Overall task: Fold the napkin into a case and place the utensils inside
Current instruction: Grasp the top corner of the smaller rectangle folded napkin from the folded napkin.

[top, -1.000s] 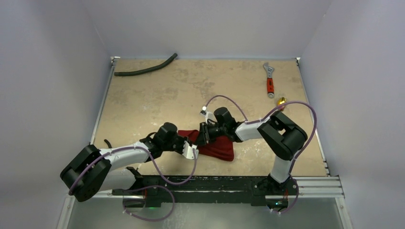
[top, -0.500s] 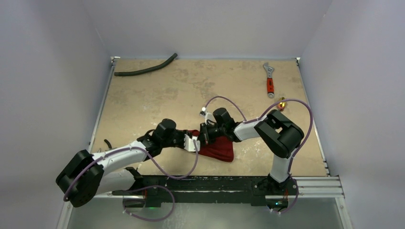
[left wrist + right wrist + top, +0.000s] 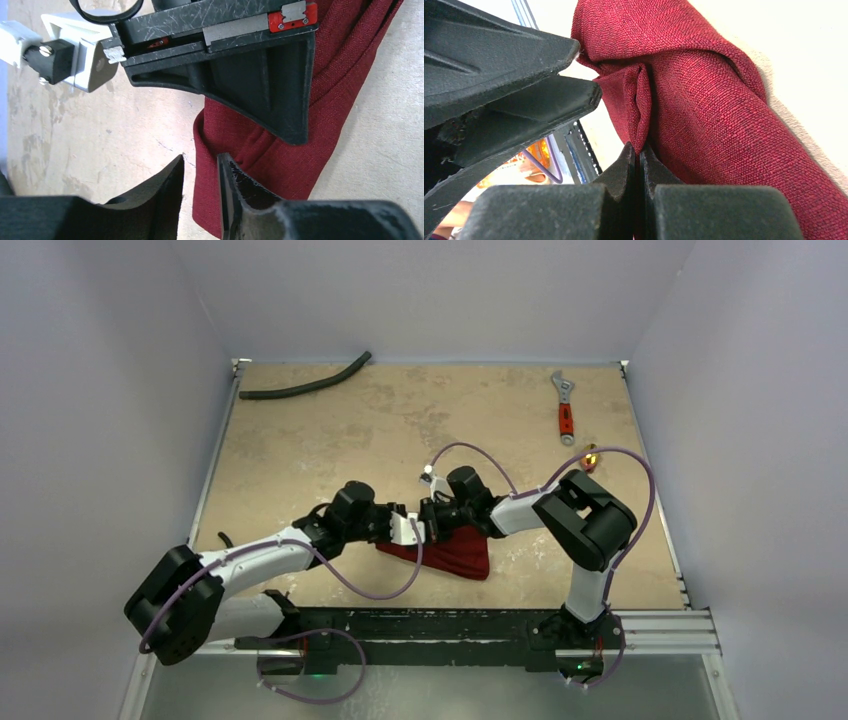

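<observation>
The dark red napkin (image 3: 455,555) lies bunched and partly folded at the front middle of the table. My right gripper (image 3: 432,523) is shut on a fold at the napkin's left end, seen close in the right wrist view (image 3: 638,152) on the cloth (image 3: 704,100). My left gripper (image 3: 408,530) sits right beside it. In the left wrist view the left gripper (image 3: 200,172) has its jaws a little apart, with the napkin's (image 3: 280,165) left edge between them. A gold utensil tip (image 3: 590,453) shows at the right, beyond the right arm, crossed only by its purple cable.
A red-handled silver wrench (image 3: 565,410) lies at the back right. A black hose (image 3: 300,388) lies at the back left. The two grippers are nearly touching over the napkin's left end.
My left gripper has risen and moved slightly toward the back, at the napkin's left edge beside the right gripper. The right gripper has closed on the cloth.
</observation>
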